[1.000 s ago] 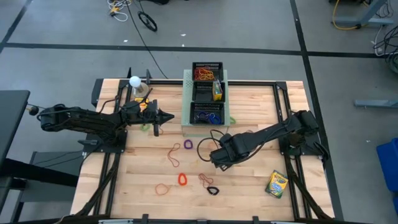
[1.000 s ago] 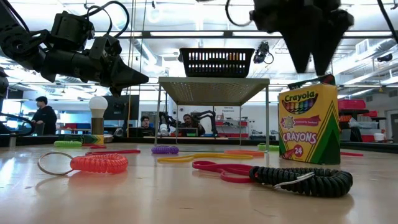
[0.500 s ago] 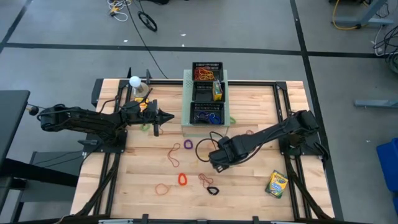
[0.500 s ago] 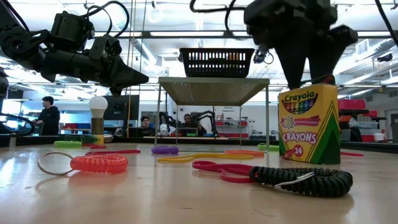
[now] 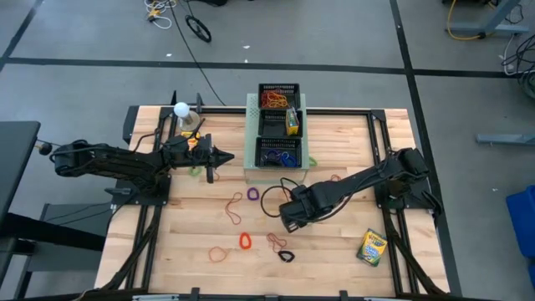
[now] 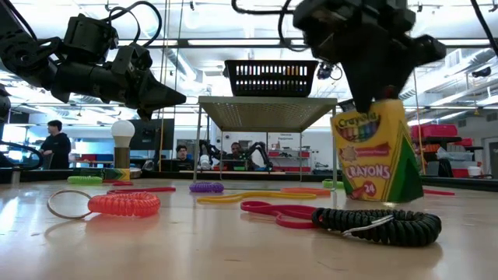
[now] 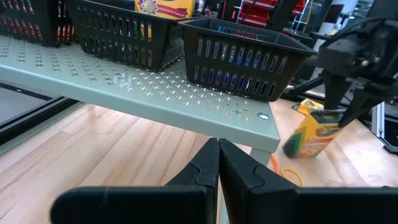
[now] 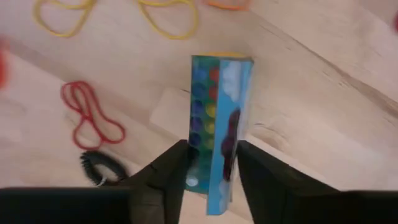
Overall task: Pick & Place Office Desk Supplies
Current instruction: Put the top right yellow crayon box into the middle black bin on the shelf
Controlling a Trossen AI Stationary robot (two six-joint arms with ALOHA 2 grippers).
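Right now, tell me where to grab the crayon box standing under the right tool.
Grip the crayon box at its top end from straight above, across its thin side: it stands on end, slightly tilted. The right tool is closing on it.

Non-task stuff: table, perforated shelf, light bulb, people.
Wooden table (image 5: 192, 242) centre frame; pale-green perforated shelf (image 5: 251, 146) upper middle; white light bulb upper left on a stand; people (image 6: 54, 144) seated beyond, low view.
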